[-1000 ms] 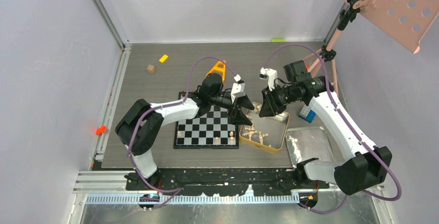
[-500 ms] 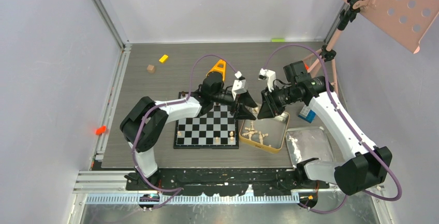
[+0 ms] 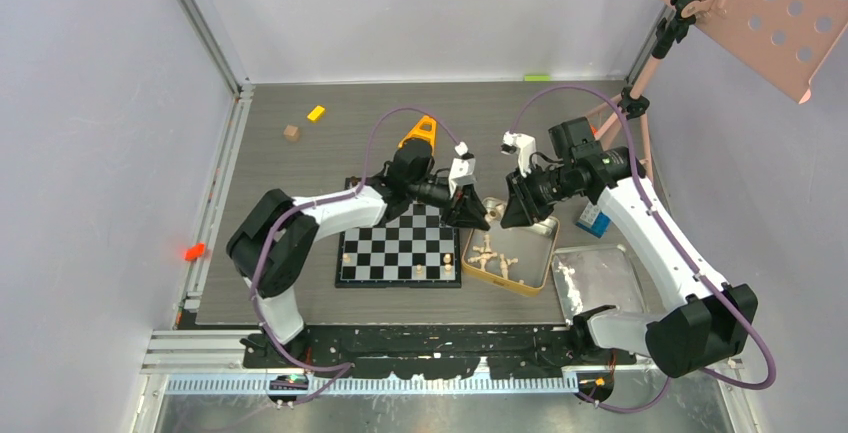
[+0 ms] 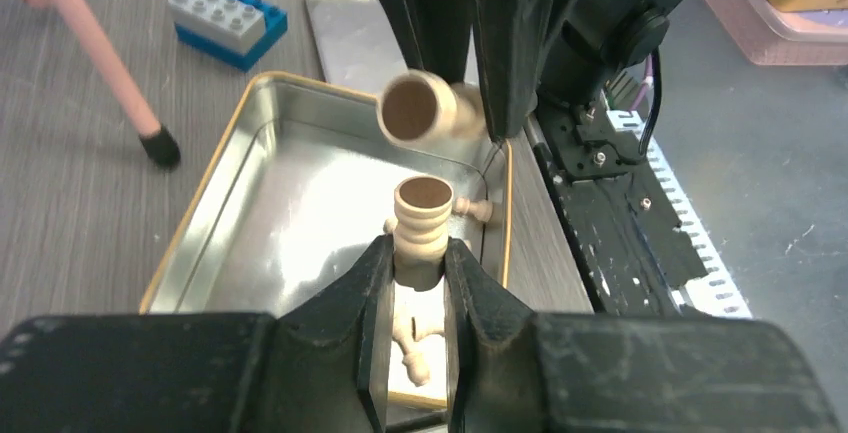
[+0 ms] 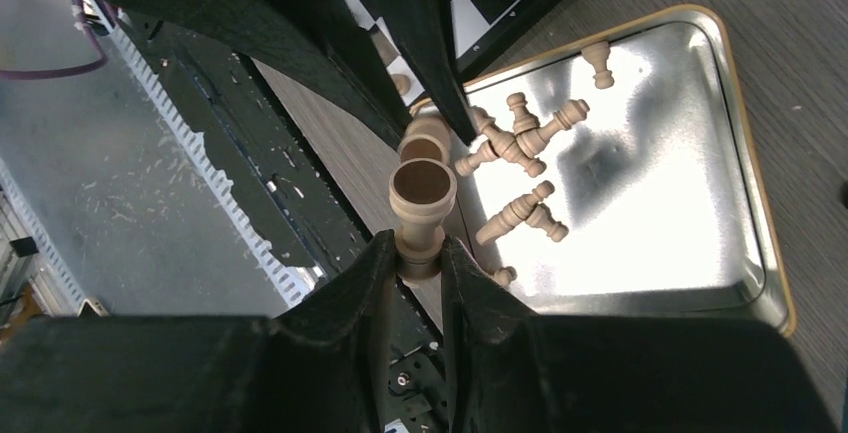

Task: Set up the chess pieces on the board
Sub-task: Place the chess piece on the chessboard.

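My left fingers point(image 4: 380, 283) are clamped on a pale piece point(image 4: 421, 221), its round base turned toward my wrist camera, and I hold it in the air above the gold tin point(image 4: 205, 215). My right fingers point(image 5: 380, 273) are clamped the same way on a second pale piece point(image 5: 422, 198), base toward that wrist's camera. The two held pieces hang just beside each other; whether they touch I cannot tell. Seen from above, both my wrists meet over the tin's far left corner, close to the right edge of the board point(image 3: 398, 245). The board lies flat on the worktop point(image 3: 300, 153), left of the tin, and a few standing pieces point(image 3: 447, 256) are spaced along its near rows. Below my fingers, loose pieces point(image 5: 520, 138) lie on their sides in the tin, some crossed over one another. A silver tray point(image 3: 600, 283) sits right of the tin, and a blue and grey brick point(image 4: 228, 21) lies beyond it.
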`<move>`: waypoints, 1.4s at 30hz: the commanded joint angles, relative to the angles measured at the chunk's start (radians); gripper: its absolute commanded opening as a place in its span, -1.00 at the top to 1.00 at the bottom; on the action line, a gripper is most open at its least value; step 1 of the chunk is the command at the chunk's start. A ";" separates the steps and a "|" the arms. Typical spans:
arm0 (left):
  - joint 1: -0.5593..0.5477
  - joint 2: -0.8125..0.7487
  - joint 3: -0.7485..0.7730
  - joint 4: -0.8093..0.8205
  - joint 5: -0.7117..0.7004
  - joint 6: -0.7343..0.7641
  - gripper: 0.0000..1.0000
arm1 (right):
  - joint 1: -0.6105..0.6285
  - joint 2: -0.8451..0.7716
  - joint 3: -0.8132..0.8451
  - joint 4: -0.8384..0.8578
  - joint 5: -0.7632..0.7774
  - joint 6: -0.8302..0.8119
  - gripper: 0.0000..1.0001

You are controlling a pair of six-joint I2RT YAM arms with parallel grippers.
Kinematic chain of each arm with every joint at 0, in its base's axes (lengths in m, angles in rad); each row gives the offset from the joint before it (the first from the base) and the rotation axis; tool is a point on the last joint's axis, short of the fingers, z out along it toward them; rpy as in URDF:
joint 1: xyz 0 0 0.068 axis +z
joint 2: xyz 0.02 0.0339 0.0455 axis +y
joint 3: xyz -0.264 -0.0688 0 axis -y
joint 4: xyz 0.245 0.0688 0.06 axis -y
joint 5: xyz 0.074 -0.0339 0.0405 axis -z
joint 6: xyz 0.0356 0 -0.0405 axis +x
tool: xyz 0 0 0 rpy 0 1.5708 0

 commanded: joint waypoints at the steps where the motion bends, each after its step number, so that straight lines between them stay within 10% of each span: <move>1: 0.013 -0.146 0.046 -0.441 -0.117 0.360 0.86 | -0.010 -0.040 0.035 0.021 0.077 -0.005 0.99; 11: 0.012 -0.281 0.202 -1.240 -0.679 0.823 0.91 | -0.023 -0.032 -0.019 0.081 0.122 -0.002 0.99; 22: -0.054 -0.072 0.453 -1.828 -1.277 0.815 0.85 | -0.068 -0.022 -0.086 0.155 0.111 -0.004 0.99; 42: -0.161 0.386 0.693 -2.159 -1.457 0.640 0.80 | -0.167 -0.094 -0.155 0.150 0.019 -0.052 0.99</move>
